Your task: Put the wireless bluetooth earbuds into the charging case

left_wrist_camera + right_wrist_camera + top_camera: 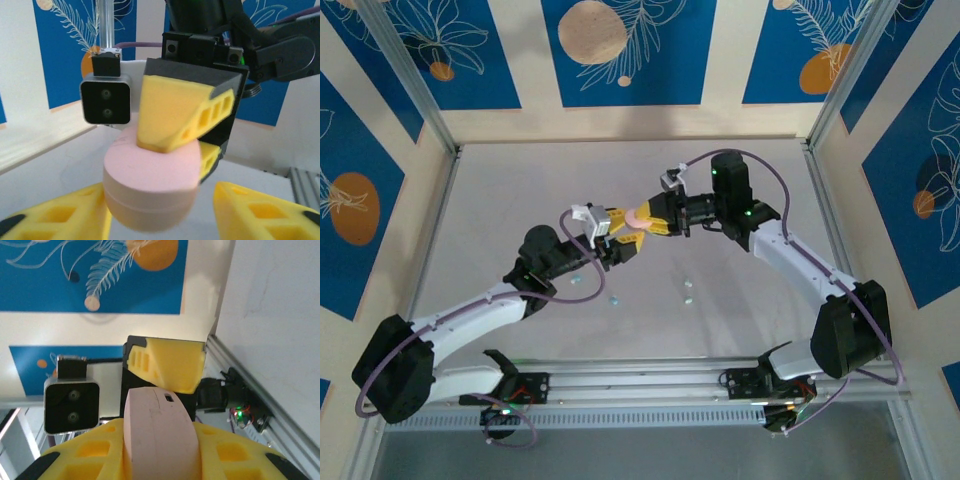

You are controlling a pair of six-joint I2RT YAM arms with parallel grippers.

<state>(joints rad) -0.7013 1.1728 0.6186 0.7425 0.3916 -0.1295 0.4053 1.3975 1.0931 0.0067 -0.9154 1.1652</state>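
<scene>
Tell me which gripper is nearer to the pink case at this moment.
Right. The right gripper clamps the pink case between its fingers, so it touches it. The left gripper faces it, with its fingers spread on either side of the case, not closed on it.

My left hand [623, 243] and my right hand [655, 222] meet above the middle of the tabletop [750, 330], left hand on the left, right hand on the right and a little farther back, with the case [639, 218] between them, clear of the surface. The case sits pressed between my right hand's fingers [240, 455], while my left hand's fingers [55, 220] flank it, one standing apart from it. Nearer my bases, earbuds [688, 285] lie on the tabletop: two close together right of the hands, two more left, by my left forearm.
</scene>
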